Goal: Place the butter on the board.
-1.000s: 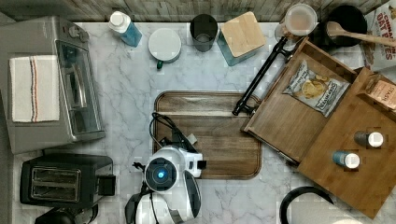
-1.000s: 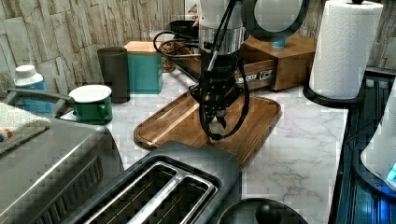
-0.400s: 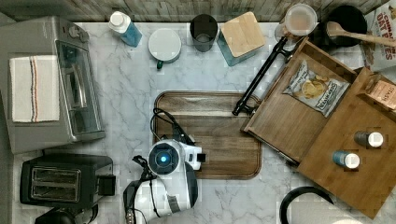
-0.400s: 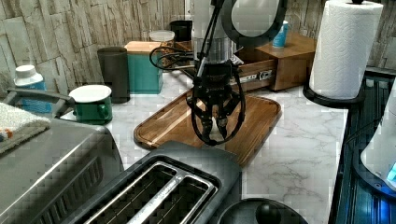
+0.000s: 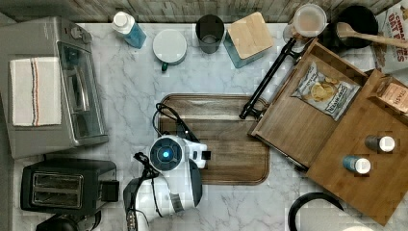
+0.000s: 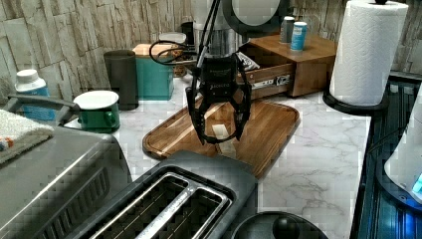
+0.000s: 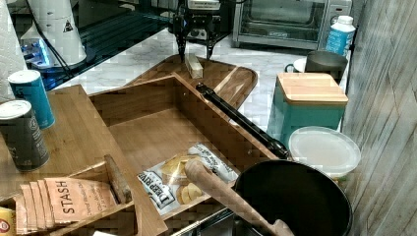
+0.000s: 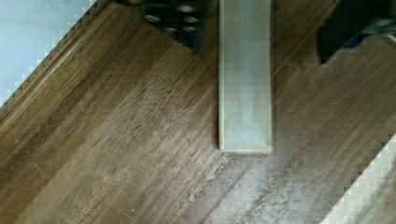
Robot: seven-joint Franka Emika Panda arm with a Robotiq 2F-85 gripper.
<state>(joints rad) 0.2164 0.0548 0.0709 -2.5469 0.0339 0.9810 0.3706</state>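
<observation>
The butter [image 8: 244, 79], a pale stick, lies flat on the dark brown board [image 8: 116, 154]. In the right view the butter [image 7: 194, 65] rests near the board's [image 7: 231, 78] far end. My gripper [image 7: 195, 52] hangs just above it, open. In the wrist view my gripper [image 8: 261, 23] straddles the stick and the fingers [image 8: 177, 18] stand clear of its sides. The left view has my gripper [image 6: 219, 134] with jaws spread wide and the butter [image 6: 219, 132] seen between them over the board [image 6: 268, 129]. From the top, my wrist covers the butter on the board [image 5: 231, 125].
A black toaster [image 5: 67, 185] and a toaster oven [image 5: 53, 86] stand at the top view's left. Bamboo trays [image 5: 298, 125] with a chip bag and spice jars lie at the top view's right. A green mug [image 6: 97, 109], a teal box [image 6: 154, 74] and a paper towel roll [image 6: 366, 50] ring the board.
The gripper has opened, leaving the butter lying on the board, and has moved a little sideways. In the top view the wrist has shifted upward.
</observation>
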